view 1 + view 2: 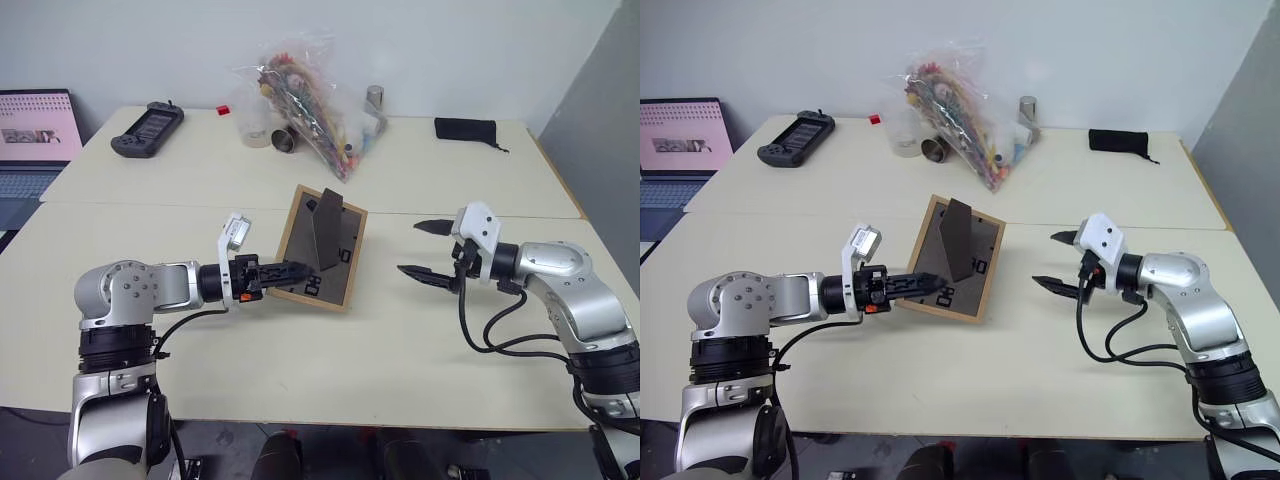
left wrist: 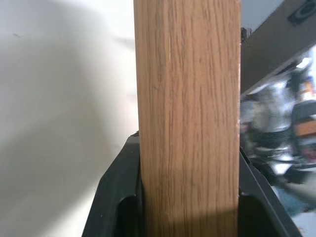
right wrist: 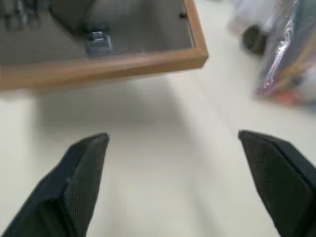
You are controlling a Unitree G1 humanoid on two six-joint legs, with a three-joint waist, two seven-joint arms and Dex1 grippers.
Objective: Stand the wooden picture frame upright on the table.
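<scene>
At the centre of the head view, the wooden picture frame [image 1: 322, 247] is held tilted, back up with its stand swung out, gripped by the left hand [image 1: 290, 271]. The right hand [image 1: 427, 250] is spread wide, empty, just beside it. Standing it upright on the tabletop [image 1: 400, 340] is judged not yet done.

A plain white wall [image 1: 450, 50] runs behind the pale cream worktop [image 1: 180, 330], and a grey panel [image 1: 600, 110], perhaps a partition, closes the right side. Light falls evenly, with soft shadows. At the far left an open laptop [image 1: 30, 150] shows a pink screen. The floor below the near edge is dark and hard to read.
</scene>
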